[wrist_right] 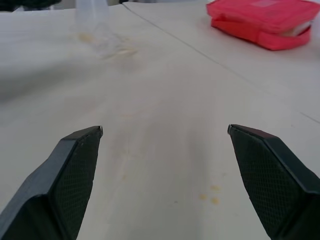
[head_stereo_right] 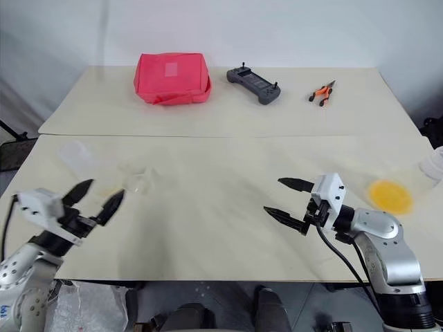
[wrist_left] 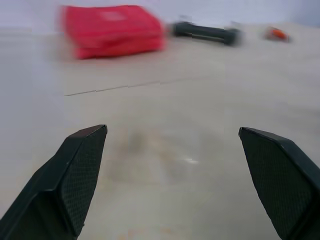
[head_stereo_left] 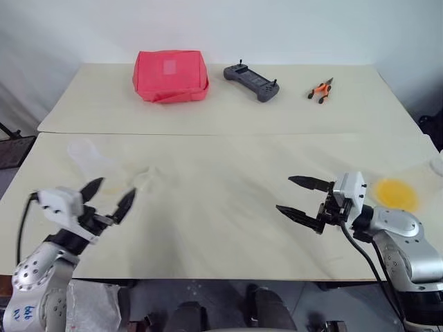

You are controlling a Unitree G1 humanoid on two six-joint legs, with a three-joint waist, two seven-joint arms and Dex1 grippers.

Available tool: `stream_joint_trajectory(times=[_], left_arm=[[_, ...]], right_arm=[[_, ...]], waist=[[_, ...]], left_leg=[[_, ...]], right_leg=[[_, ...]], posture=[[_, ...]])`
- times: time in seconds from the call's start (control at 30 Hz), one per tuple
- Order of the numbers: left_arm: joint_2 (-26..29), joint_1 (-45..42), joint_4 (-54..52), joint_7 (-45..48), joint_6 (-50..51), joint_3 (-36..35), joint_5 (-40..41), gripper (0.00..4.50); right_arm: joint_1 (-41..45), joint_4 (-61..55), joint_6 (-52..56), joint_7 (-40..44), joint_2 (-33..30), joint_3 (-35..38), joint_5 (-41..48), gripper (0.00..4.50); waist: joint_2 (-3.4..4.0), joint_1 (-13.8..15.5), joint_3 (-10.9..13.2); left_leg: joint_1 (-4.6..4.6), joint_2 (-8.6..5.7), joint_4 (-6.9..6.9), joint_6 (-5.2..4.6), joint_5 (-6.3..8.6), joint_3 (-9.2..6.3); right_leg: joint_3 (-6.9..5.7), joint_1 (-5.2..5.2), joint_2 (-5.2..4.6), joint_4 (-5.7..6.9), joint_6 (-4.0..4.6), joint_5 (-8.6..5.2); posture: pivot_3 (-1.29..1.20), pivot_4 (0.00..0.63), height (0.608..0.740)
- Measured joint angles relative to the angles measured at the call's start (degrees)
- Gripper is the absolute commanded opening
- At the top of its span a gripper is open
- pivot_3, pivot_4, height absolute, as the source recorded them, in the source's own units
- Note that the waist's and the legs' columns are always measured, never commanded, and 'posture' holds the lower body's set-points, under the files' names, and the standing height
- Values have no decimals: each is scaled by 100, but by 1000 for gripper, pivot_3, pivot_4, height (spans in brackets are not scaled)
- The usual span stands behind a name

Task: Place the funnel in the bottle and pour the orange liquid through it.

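Both pairs of my black fingers stand spread wide with nothing between them. My left gripper [head_stereo_left: 109, 194] hangs over the near left corner of the pale table [head_stereo_left: 221, 159], pointing away from me, its fingertips [wrist_left: 92, 137] apart above bare tabletop. My right gripper [head_stereo_left: 299, 196] hovers over the near right part of the table, pointing leftward across it, its fingers [wrist_right: 82, 150] likewise parted and holding nothing. Just beyond my left gripper, a little to its right, lies the funnel [head_stereo_left: 147, 178], small and clear, hard to make out against the light surface; I cannot tell which way its rim faces. Farther left and a bit farther back stands the bottle [head_stereo_left: 84, 153], whitish and translucent, apart from the funnel. From my right wrist I see both far across the table, the bottle [wrist_right: 92, 12] behind the funnel [wrist_right: 112, 45], with a few small yellowish spots on the tabletop nearer me. The orange liquid [head_stereo_left: 395, 191] shows as a bright round patch inside clear plastic at the right edge of the table, just beyond my right arm and well apart from the bottle and funnel. Along the far side of the table sit a red pouch [head_stereo_left: 170, 76] on the left, a dark handheld controller [head_stereo_left: 252, 81] in the middle and small orange-handled pliers [head_stereo_left: 320, 90] to the right.
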State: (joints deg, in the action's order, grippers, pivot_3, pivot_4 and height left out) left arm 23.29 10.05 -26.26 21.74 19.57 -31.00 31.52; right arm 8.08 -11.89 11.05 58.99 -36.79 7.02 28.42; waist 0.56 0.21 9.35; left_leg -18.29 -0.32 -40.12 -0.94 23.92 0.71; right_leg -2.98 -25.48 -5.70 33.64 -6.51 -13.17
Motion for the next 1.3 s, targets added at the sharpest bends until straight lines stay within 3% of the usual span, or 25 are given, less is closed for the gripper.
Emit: stream_joint_trajectory(times=[0.2, 0.67, 0.77, 0.93, 1.17, 1.3], left_arm=[[54, -314, 126, -607, 201, -281, 15, 4483], [793, -1800, 1818, -428, 156, 60, -413, 4483], [907, -1961, 2229, -176, -117, 202, -577, 3877], [986, -2122, 2500, 42, -216, 310, -665, 2336], [1423, -2355, 2794, 490, -127, 284, -592, 2267], [1749, -3162, 3089, 1142, -129, 504, -452, 2267]], right_arm=[[355, 128, -3, 191, 92, -77, 32, 4209], [241, -256, 33, -68, 184, 32, 190, 4209], [184, -367, 53, -152, 175, 47, 198, 4209], [156, -398, 87, -249, 144, 78, 206, 4209], [138, -490, 160, -350, 67, 212, 238, 4209], [121, -494, 190, -313, -128, 275, 252, 4209]], waist=[[0, 11, 0], [-1, -14, 0], [0, -17, 0], [0, -20, 0], [-4, -12, 2], [-13, 59, 7]], left_leg=[[-1, -2, -6, 3, -2, 1], [-2, -3, -2, 9, -1, 1], [-1, -3, -3, 10, -1, 4], [-1, 0, -2, 11, 0, 3], [-3, 0, -4, 12, -1, 0], [-10, -5, -14, 12, -1, -7]], right_leg=[[-2, 0, 3, 1, 0, 0], [-20, 0, 6, 1, 0, 0], [-21, 0, 7, 2, 0, 0], [-22, -1, 6, 2, 0, 0], [-27, 0, 5, 4, 0, 0], [-39, 0, 3, 5, 0, 0]], posture=[[0, 150, 740], [0, 150, 740], [0, 150, 740], [0, 150, 740], [0, 150, 740], [0, 150, 740]])
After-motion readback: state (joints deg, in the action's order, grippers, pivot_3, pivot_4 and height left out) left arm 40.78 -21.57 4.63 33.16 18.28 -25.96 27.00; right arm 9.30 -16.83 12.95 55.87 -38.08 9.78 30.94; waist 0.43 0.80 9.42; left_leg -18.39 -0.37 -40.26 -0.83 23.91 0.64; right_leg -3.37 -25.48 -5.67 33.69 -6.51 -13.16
